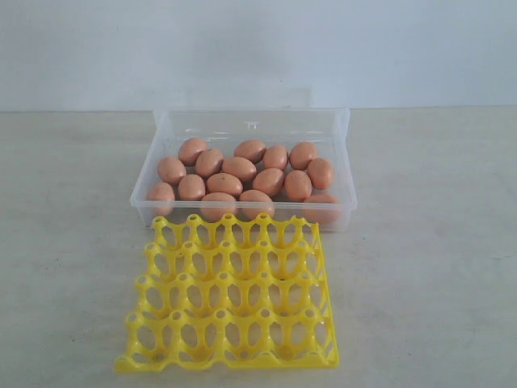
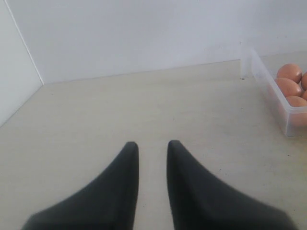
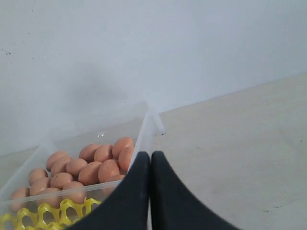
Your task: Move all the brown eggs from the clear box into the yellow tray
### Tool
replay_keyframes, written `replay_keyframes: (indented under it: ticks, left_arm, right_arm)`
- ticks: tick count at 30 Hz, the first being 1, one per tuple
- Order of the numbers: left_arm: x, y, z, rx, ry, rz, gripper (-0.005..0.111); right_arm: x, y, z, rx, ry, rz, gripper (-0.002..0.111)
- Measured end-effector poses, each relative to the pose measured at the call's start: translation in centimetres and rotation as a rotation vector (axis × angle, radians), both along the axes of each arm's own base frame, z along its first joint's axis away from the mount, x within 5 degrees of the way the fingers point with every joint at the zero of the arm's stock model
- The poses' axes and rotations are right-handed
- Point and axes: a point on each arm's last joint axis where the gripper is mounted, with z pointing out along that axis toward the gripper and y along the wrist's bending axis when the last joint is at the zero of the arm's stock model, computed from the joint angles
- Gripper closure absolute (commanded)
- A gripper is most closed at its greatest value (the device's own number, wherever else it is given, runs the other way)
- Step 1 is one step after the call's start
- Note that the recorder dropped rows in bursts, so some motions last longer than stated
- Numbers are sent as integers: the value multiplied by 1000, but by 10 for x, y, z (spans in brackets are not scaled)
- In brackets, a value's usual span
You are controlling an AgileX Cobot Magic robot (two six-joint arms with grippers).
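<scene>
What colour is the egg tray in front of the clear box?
The egg tray is bright yellow, best seen in the exterior view.

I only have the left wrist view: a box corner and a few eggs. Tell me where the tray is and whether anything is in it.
Observer: The tray lies close against the box, on the side nearer the exterior camera. Every cup is empty.
Operator: Count the eggs.
Observer: About sixteen eggs, all in the box.
Operator: Report the right gripper.
Observer: The right gripper is shut and holds nothing.
</scene>
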Motion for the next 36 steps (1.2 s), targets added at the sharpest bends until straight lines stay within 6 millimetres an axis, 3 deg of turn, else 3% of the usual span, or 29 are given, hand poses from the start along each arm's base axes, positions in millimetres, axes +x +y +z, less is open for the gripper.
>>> replay_keyframes:
  ticks: [4, 9, 11, 12, 15, 16, 17, 18, 20, 22, 24, 25, 26, 28, 29, 30, 31, 32, 36]
  left_arm:
    - [0, 0, 0, 0, 0, 0, 85]
    - [0, 0, 0, 0, 0, 0, 85]
    - [0, 0, 0, 0, 0, 0, 85]
    - [0, 0, 0, 0, 0, 0, 85]
    - [0, 0, 0, 0, 0, 0, 85]
    - [0, 0, 0, 0, 0, 0, 85]
    - [0, 0, 0, 0, 0, 0, 85]
    - [0, 0, 0, 0, 0, 0, 85]
    - [0, 0, 0, 0, 0, 0, 85]
    - [0, 0, 0, 0, 0, 0, 85]
    - [0, 0, 0, 0, 0, 0, 85]
    - [0, 0, 0, 0, 0, 0, 85]
    - [0, 0, 0, 0, 0, 0, 85]
    - [0, 0, 0, 0, 0, 0, 85]
    - [0, 0, 0, 0, 0, 0, 85]
    - [0, 0, 0, 0, 0, 0, 85]
    - [0, 0, 0, 0, 0, 0, 85]
    - [0, 0, 0, 0, 0, 0, 85]
    - [0, 0, 0, 0, 0, 0, 85]
  right_arm:
    - [0, -2, 4, 20, -49, -17, 108]
    - [-10, -18, 44, 266, -492, -144, 108]
    - [-31, -31, 77, 447, -830, -185, 108]
    - [-50, -39, 108, 536, -996, -207, 108]
    - [-70, -49, 165, 619, -1090, -260, 108]
    - [-68, -48, 206, 522, -1072, -308, 108]
    - [-59, -45, 223, 437, -1042, -331, 108]
    - [-38, -35, 261, 236, -980, -333, 108]
    - [-10, -20, 295, 22, -890, -279, 108]
    - [63, 1, 323, -189, -636, -161, 108]
    - [127, 14, 324, -280, -418, -82, 108]
    - [153, 20, 321, -328, -326, -48, 108]
    - [191, 29, 310, -407, -172, 20, 108]
    - [228, 41, 293, -459, 8, 121, 108]
    - [260, 54, 269, -462, 208, 251, 108]
    - [270, 60, 258, -458, 291, 309, 108]
    - [293, 75, 229, -450, 482, 445, 108]
    - [300, 81, 215, -456, 563, 497, 108]
    - [348, 112, 118, -554, 903, 638, 108]
